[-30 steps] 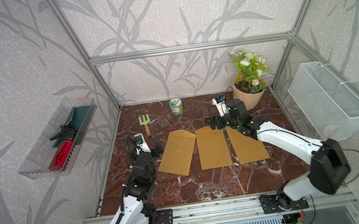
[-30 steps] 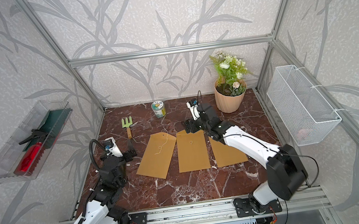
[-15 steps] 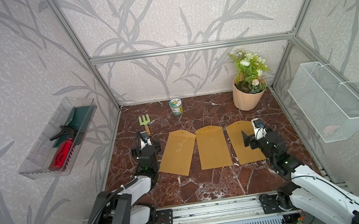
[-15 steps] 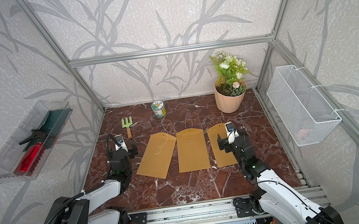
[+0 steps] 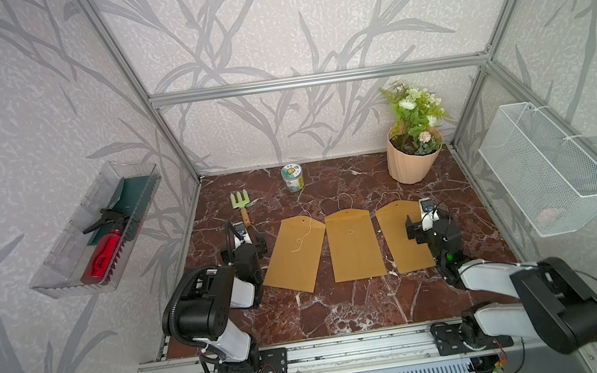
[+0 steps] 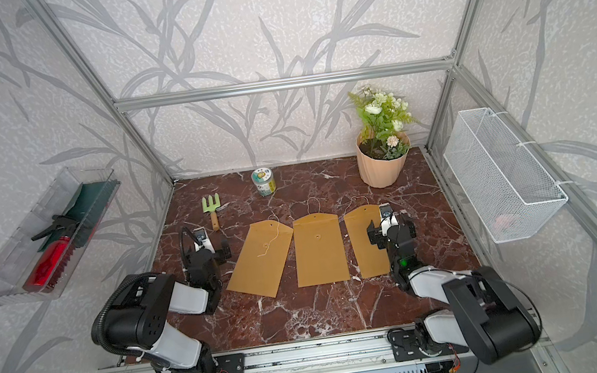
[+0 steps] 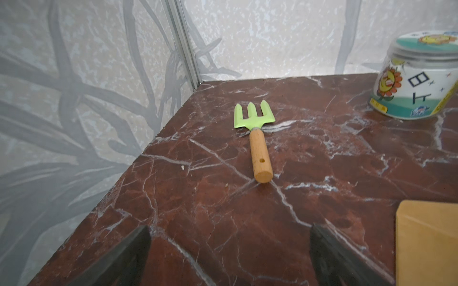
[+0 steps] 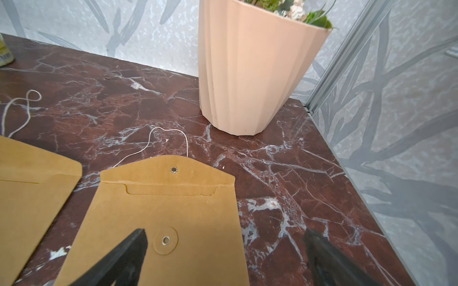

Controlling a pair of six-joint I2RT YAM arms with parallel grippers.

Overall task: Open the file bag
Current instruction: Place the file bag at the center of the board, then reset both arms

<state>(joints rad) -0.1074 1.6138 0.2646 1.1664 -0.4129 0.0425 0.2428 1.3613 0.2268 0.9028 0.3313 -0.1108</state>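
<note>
Hovering over the rightmost brown paper file bag (image 8: 161,210) lying flat on the red marble table (image 8: 297,173), your right end effector (image 8: 225,232) stands released; the left end effector (image 7: 230,227) too.

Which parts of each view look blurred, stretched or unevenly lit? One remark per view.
Both top views: even light, sharp, frame posts splay. Left wrist view: left fingers blurred, garden fork crisp. Right wrist view: right fingers blurred, file bag crisp.
</note>
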